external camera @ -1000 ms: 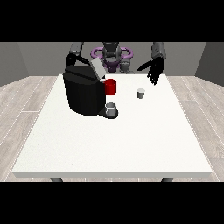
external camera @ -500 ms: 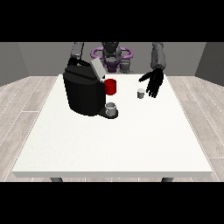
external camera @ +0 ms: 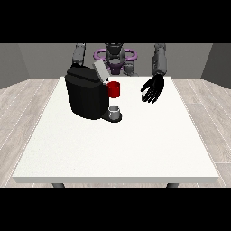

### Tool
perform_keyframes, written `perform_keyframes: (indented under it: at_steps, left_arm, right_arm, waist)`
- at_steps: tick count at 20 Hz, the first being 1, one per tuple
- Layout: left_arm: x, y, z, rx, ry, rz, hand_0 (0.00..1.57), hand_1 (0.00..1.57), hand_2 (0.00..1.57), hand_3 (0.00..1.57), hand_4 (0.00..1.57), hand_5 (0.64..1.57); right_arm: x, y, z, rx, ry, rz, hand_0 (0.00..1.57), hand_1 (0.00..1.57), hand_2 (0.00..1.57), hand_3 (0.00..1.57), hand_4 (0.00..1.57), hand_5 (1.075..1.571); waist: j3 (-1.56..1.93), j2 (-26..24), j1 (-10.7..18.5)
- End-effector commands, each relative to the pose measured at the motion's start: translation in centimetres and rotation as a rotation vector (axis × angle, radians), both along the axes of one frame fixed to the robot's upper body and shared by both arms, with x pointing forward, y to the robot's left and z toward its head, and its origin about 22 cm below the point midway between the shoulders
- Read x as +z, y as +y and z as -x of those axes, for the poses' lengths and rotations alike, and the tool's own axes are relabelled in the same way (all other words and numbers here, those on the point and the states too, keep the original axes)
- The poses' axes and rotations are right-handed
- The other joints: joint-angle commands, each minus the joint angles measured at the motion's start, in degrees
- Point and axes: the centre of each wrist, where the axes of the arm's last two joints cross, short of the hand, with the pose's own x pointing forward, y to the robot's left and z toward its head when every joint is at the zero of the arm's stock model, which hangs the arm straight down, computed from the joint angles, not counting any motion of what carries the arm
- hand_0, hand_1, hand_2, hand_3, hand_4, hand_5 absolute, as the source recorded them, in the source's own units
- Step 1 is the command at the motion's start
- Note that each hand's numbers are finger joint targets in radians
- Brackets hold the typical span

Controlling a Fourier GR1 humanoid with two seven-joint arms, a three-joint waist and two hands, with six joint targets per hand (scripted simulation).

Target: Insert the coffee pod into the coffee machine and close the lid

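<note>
The black coffee machine [external camera: 85, 97] stands on the white table [external camera: 122, 149] left of the middle, with its grey lid [external camera: 100, 70] tilted up. A red part [external camera: 114, 89] sticks out at its front, above a small grey cup [external camera: 115, 111] on its base. The hand at the view's right [external camera: 152, 89] hangs low over the table, to the right of the machine, fingers spread and pointing down. It covers the spot where the small grey coffee pod stood, and the pod is mostly hidden behind it. The arm at the view's left [external camera: 79, 54] runs down behind the machine, which hides its hand.
The robot's torso with purple rings [external camera: 115, 56] stands behind the table's far edge. The table's near half and right side hold nothing but its white top.
The hand at the view's right has come down and moved left, from beside the robot's shoulder onto the coffee pod's place. The pod barely shows now. The machine has not moved.
</note>
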Motion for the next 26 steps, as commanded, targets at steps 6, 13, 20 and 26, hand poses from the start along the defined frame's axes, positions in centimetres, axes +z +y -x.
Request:
perform_keyframes:
  at_steps: [6,13,20,26]
  left_arm:
    - [-0.8,-1.6,-1.0,-0.058,0.012,-0.229,0.76,0.76,0.95,0.81,0.34,1.571]
    - [-2.2,0.9,-0.6,-0.081,0.106,-0.323,0.79,0.79,0.96,0.85,0.39,1.571]
    - [-1.3,-0.5,-2.1,-0.113,0.114,-0.322,1.12,1.12,1.20,1.09,0.39,1.571]
    - [-1.0,-2.5,-2.4,-0.200,0.088,-0.123,1.43,1.43,1.42,1.35,0.49,1.571]
  right_arm:
    - [-1.0,-0.8,-0.8,0.040,-0.027,-0.001,0.00,0.00,0.00,0.00,0.00,1.571]
    - [-1.9,-0.8,-0.6,0.024,0.031,-0.028,0.00,0.00,0.00,0.00,0.00,1.571]
    - [-3.5,-0.3,0.1,-0.050,0.085,0.063,0.00,0.00,0.00,0.00,0.00,1.571]
    - [-5.3,-2.6,0.9,-0.086,0.164,0.092,0.00,0.00,0.00,0.00,0.00,1.571]
  waist:
    - [0.03,0.93,-1.17]
    - [0.00,0.95,-0.64]
    - [0.00,-2.70,-0.32]
    - [0.01,-6.01,2.06]
